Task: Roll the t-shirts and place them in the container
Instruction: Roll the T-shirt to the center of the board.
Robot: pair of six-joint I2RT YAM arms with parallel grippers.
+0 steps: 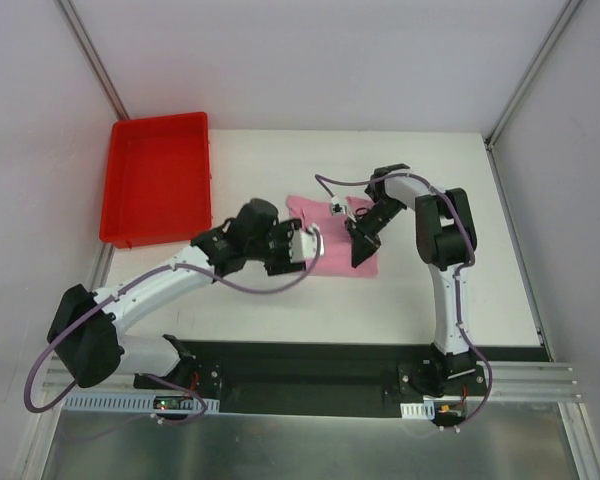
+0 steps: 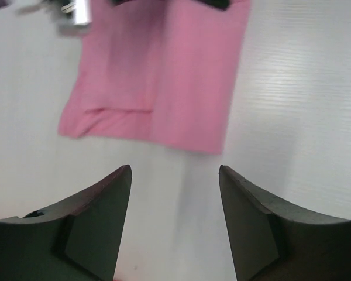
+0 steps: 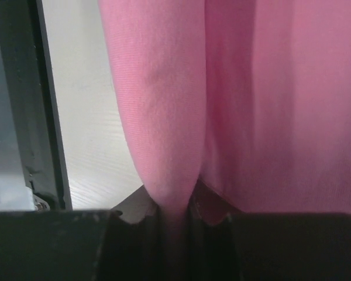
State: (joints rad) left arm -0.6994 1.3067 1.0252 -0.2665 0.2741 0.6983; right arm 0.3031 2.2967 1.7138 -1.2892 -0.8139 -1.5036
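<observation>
The pink t-shirt (image 1: 335, 255) lies folded into a roughly square patch on the white table, between the two grippers. In the left wrist view the t-shirt (image 2: 164, 82) lies flat ahead of my left gripper (image 2: 175, 175), which is open and empty over bare table; in the top view this gripper (image 1: 302, 245) is at the shirt's left edge. My right gripper (image 1: 363, 248) is at the shirt's right side. In the right wrist view this gripper (image 3: 175, 202) is shut on a fold of the pink fabric (image 3: 164, 105), which bulges up out of the jaws.
A red plastic tray (image 1: 158, 178) stands at the far left of the table. Grey walls enclose the table on three sides. A black rail (image 1: 310, 365) runs along the near edge by the arm bases.
</observation>
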